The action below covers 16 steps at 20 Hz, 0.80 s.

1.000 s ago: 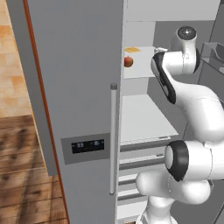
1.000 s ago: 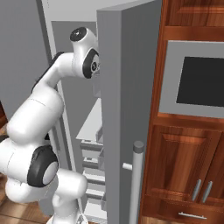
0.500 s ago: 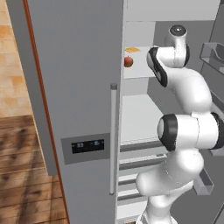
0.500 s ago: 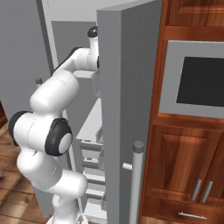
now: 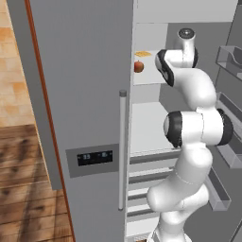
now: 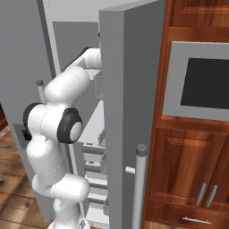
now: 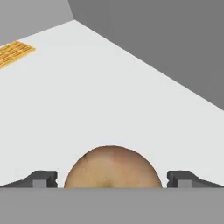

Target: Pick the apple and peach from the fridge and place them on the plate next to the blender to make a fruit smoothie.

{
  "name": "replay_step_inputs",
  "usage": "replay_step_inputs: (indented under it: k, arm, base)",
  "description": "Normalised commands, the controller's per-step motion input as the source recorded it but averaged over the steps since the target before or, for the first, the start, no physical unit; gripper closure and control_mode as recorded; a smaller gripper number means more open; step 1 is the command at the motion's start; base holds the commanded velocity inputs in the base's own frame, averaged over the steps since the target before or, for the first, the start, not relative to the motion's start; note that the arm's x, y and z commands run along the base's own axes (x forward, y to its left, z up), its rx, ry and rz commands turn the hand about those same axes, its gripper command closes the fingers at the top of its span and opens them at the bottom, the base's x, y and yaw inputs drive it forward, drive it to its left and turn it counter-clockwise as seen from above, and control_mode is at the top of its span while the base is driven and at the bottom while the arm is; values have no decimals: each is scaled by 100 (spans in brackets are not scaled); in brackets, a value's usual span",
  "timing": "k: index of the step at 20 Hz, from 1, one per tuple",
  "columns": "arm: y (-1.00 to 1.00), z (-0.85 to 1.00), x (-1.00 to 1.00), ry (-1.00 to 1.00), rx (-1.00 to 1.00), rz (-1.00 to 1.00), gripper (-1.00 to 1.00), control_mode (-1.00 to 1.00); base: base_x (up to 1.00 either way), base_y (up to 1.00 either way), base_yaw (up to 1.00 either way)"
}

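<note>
Peach point(image 7: 111, 168): pale tan-orange, round, on white fridge shelf point(image 7: 100, 100), between spread fingertips point(image 7: 41, 178) of the gripper point(image 7: 111, 180), untouched.

A white shelf point(image 5: 149, 78) high in the open fridge point(image 5: 90, 94) is carrying the dark red apple point(image 5: 138, 66), a flat orange waffle-like piece point(image 7: 13, 53) is lying behind it, and the paler peach point(image 7: 112, 168) is sitting on that same white surface.

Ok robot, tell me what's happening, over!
Gripper open, fingertips either side of the peach on the fridge shelf. Apple sits on that shelf. Nothing blocking.
</note>
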Motion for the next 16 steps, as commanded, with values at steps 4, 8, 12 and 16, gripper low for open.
replay_step_inputs:
  k: [4,8,12,16]
  arm:
    - [0,-54,13,1,0,0,100,-100]
    - [0,-7,2,-1,0,0,100,-100]
    - [2,-6,-8,-10,-2,0,100,-100]
    - [10,0,-31,-22,-4,0,100,-100]
  base:
    - [0,0,0]
    - [0,0,0]
    - [0,0,0]
    - [0,0,0]
